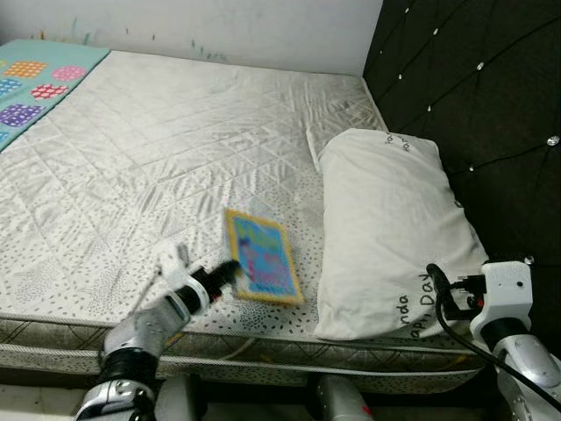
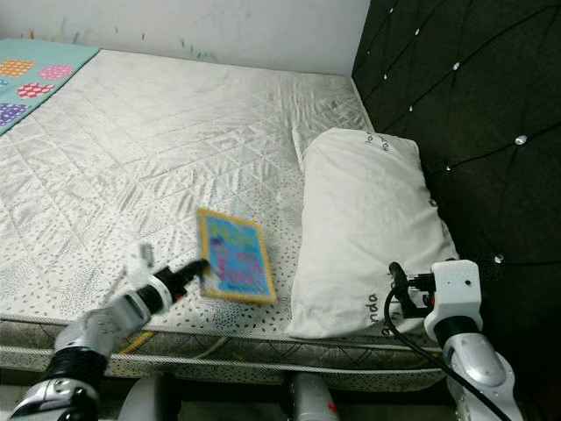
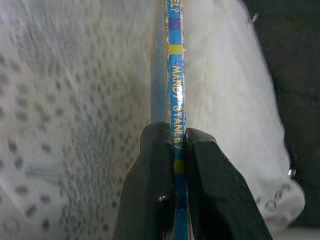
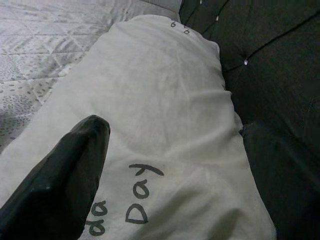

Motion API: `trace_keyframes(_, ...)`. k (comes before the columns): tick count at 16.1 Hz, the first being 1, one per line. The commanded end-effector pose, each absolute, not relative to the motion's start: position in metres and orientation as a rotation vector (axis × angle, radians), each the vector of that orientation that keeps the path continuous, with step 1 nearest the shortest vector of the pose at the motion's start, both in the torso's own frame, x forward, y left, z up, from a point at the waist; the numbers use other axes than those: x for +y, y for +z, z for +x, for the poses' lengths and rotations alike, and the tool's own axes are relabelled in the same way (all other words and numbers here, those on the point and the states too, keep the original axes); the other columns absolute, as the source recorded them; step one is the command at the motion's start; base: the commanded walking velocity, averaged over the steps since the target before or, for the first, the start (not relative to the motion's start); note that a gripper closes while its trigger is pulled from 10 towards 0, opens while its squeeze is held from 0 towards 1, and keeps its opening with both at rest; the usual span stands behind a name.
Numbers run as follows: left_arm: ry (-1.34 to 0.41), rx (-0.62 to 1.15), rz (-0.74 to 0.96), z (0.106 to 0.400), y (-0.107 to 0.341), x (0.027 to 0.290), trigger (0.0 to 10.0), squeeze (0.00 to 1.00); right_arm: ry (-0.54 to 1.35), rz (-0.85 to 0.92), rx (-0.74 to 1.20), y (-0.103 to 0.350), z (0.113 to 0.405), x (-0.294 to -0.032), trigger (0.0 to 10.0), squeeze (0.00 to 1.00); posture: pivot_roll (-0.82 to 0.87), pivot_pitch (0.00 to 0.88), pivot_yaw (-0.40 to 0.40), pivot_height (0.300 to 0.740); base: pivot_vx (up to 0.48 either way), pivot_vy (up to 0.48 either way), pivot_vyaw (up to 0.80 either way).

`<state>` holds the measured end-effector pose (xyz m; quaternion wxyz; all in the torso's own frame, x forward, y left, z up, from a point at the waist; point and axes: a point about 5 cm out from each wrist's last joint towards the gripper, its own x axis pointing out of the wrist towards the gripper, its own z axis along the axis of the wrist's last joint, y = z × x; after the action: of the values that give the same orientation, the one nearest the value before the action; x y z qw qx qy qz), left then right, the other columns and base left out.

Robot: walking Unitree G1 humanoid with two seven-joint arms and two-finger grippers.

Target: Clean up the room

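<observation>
A thin blue picture book point(image 1: 261, 256) with a yellow border is lifted just off the near edge of the bed, tilted. My left gripper point(image 1: 230, 274) is shut on its left edge; in the left wrist view both black fingers point(image 3: 159, 165) pinch the book's spine point(image 3: 175, 75). A white pillow point(image 1: 394, 228) with black lettering lies to the right of the book, against the headboard. My right gripper point(image 1: 438, 294) hovers at the pillow's near right corner; one black finger point(image 4: 65, 180) shows over the pillow point(image 4: 165, 120) in the right wrist view.
The bed's quilted white mattress point(image 1: 158, 149) stretches back to a white wall. A teal blanket point(image 1: 35, 83) with coloured patches lies at the far left. A dark tufted headboard point(image 1: 473, 96) rises on the right. The mattress edge point(image 1: 263, 351) runs just before me.
</observation>
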<state>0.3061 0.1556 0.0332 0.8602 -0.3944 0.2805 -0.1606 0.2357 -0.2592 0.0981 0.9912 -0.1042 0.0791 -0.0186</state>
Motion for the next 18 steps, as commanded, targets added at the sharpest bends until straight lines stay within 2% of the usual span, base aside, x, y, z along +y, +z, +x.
trace_keyframes(1,-0.383,0.583,-0.816,0.312,0.037,0.151,10.0,0.00,-0.052,-0.230,0.153,0.105,0.234,-0.265,10.0,0.00,-0.32,0.009,-0.115,0.615,0.000,0.000,0.00)
trace_keyframes(6,-0.420,0.671,-0.867,0.306,0.026,0.151,10.0,0.00,-0.049,-0.240,0.150,0.108,0.236,-0.265,10.0,0.00,-0.33,0.000,-0.117,0.615,0.000,0.000,0.00)
trace_keyframes(10,-0.501,0.713,-0.832,0.303,0.023,0.146,10.0,0.00,-0.047,-0.243,0.147,0.109,0.236,-0.265,10.0,0.00,-0.34,0.000,-0.114,0.615,0.000,0.000,0.00)
trace_keyframes(16,-0.437,0.728,-0.798,0.295,0.013,0.170,10.0,0.00,-0.046,-0.248,0.147,0.109,0.236,-0.266,10.0,0.00,-0.34,0.000,-0.117,0.615,0.000,0.000,0.00)
trace_keyframes(17,-0.430,0.730,-0.797,0.293,0.012,0.172,10.0,0.40,-0.045,-0.247,0.147,0.109,0.237,-0.266,10.0,0.00,-0.34,0.000,-0.118,0.615,0.000,0.000,0.00)
trace_keyframes(18,-0.421,0.734,-0.792,0.292,0.010,0.175,10.0,0.67,-0.043,-0.246,0.148,0.108,0.237,-0.265,10.0,0.00,-0.33,0.000,-0.119,0.615,0.000,0.000,0.00)
